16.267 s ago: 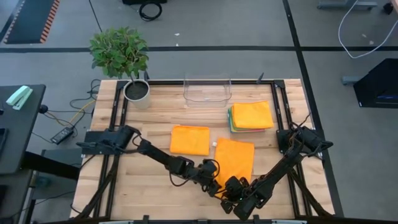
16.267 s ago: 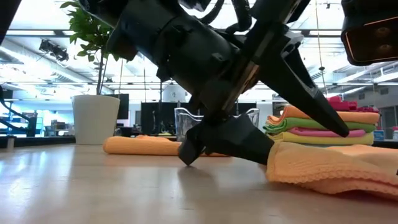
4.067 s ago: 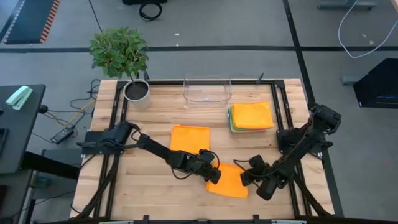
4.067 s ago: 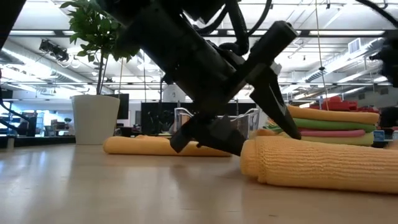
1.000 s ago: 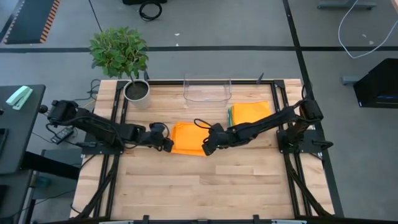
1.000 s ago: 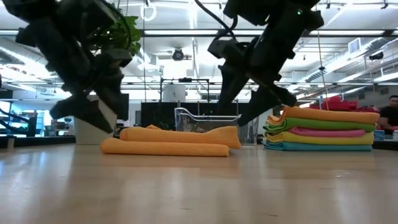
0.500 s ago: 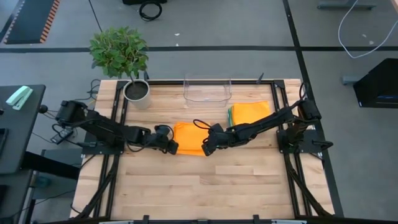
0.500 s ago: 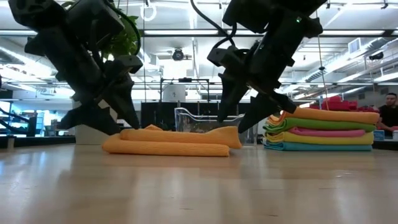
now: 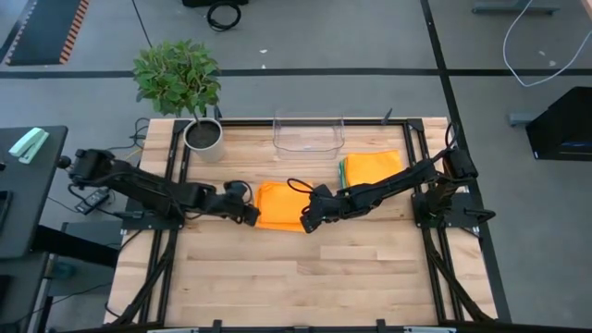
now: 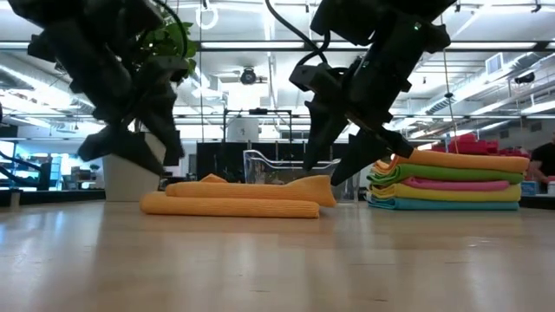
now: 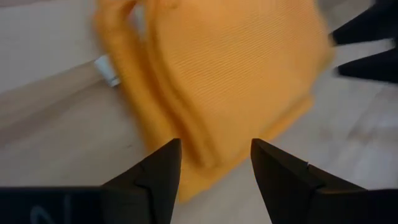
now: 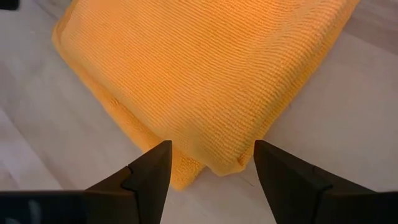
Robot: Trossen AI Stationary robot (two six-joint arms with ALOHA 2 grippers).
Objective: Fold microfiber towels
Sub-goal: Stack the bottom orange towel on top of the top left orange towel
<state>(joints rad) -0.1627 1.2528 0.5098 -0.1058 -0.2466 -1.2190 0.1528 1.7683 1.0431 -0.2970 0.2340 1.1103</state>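
Two folded orange microfiber towels (image 9: 282,205) lie one on the other at the table's middle, the lower one flat on the wood (image 10: 230,206). My left gripper (image 9: 248,211) hangs open just off their left edge, raised clear (image 10: 139,149); its wrist view looks down on the pair (image 11: 214,81). My right gripper (image 9: 310,220) stands open close over their near right corner (image 12: 217,158). A stack of coloured microfiber towels (image 9: 373,170), orange on top, sits at the right; from the side it shows green, pink, yellow and blue layers (image 10: 451,182).
A clear plastic bin (image 9: 309,134) stands at the far edge, behind the orange towels. A potted plant (image 9: 190,92) is at the far left corner. Bare wood (image 9: 296,277) stretches across the near half of the table.
My left gripper dipped toward the left end of the two orange towels, then drew back up and to the left, away from them. The towels have stayed as they were.
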